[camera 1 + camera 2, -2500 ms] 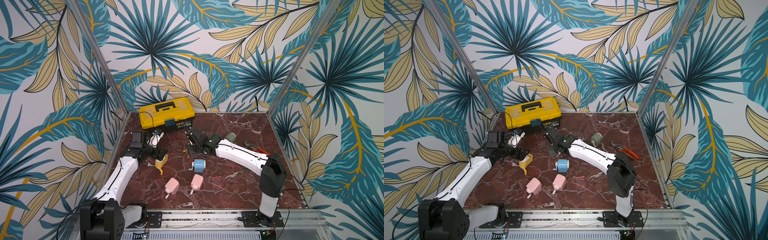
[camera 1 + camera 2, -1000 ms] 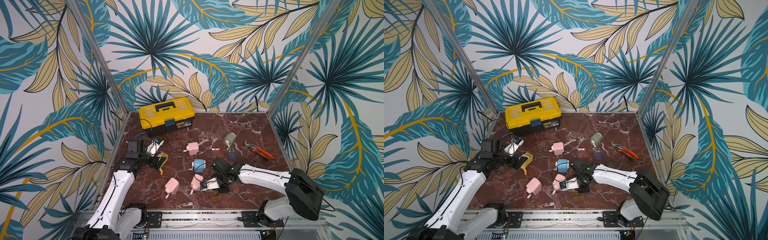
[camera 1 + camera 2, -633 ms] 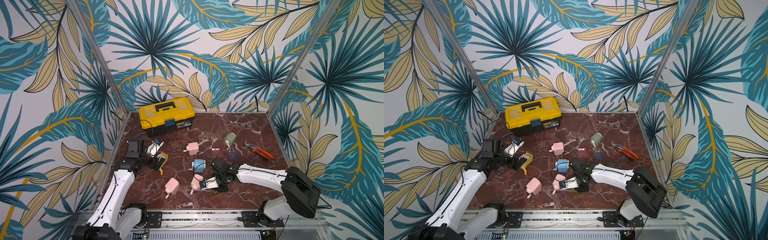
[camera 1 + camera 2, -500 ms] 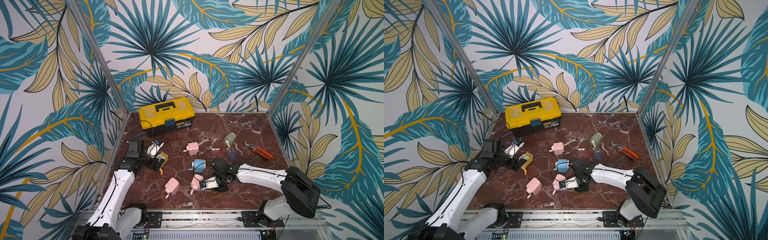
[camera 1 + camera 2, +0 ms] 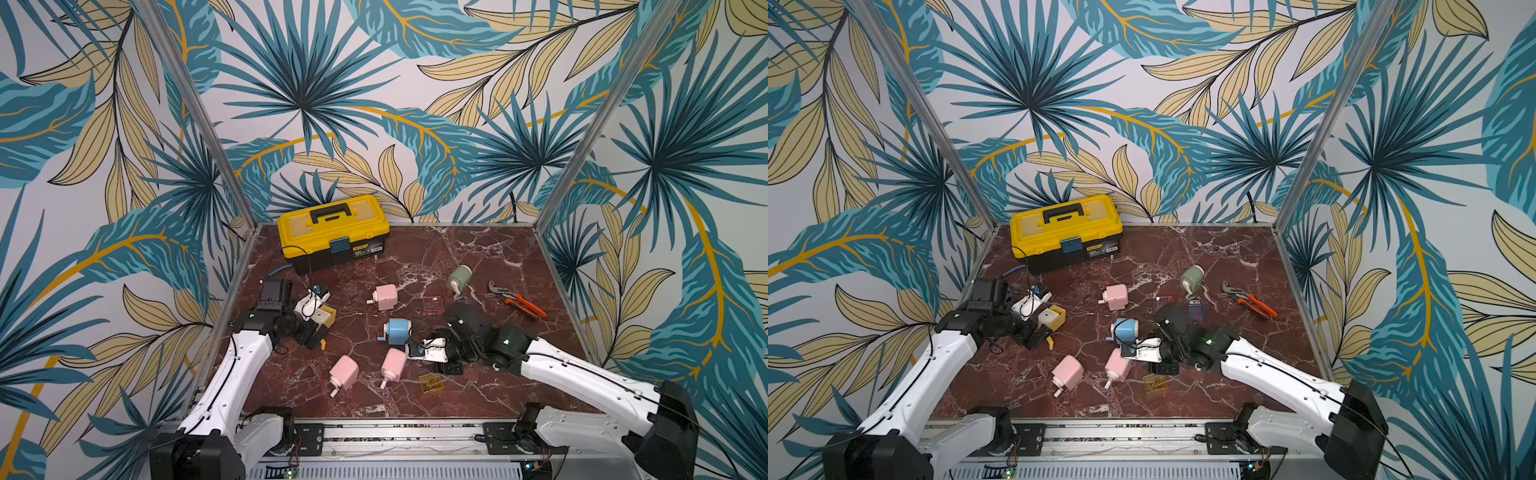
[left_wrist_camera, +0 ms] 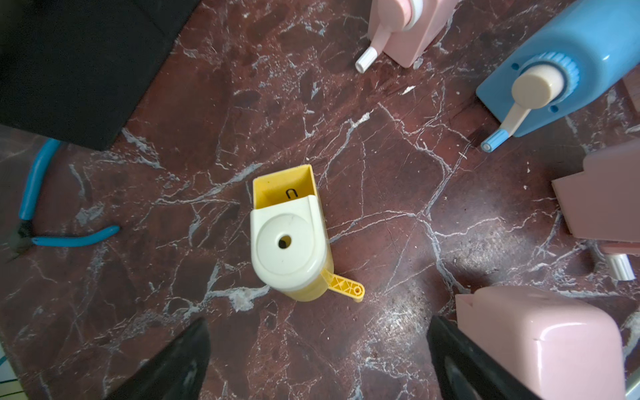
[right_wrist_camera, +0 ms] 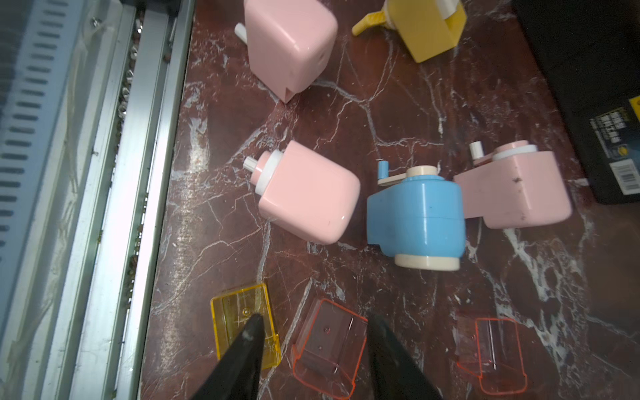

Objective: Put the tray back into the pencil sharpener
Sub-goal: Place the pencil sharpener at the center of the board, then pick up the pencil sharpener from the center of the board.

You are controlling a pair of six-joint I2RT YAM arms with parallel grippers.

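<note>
Only wrist view shows red tray (image 7: 329, 349) between right claw (image 7: 315, 322) fingers (image 7: 242, 356).

6 pencil sharpeners lie on the counter (image 5: 457, 249): 3 pink sharpeners (image 5: 385, 297), (image 5: 344, 372), (image 5: 394, 365), 1 blue sharpener (image 5: 398, 331), 1 green sharpener (image 5: 459, 277) and 1 yellow sharpener (image 6: 287, 242).

4 clear trays: 2 red trays (image 7: 329, 346), (image 7: 491, 353), 1 yellow tray (image 7: 235, 311) and 1 bluish tray (image 5: 1195, 308).

1 yellow toolbox (image 5: 332, 232).

2 hand tools: 1 pair of orange-handled pliers (image 5: 519, 302) and 1 pair of blue-handled cutters (image 6: 76, 239).

2 claws: 1 left claw (image 6: 318, 360) and 1 right claw (image 7: 317, 322).
</note>
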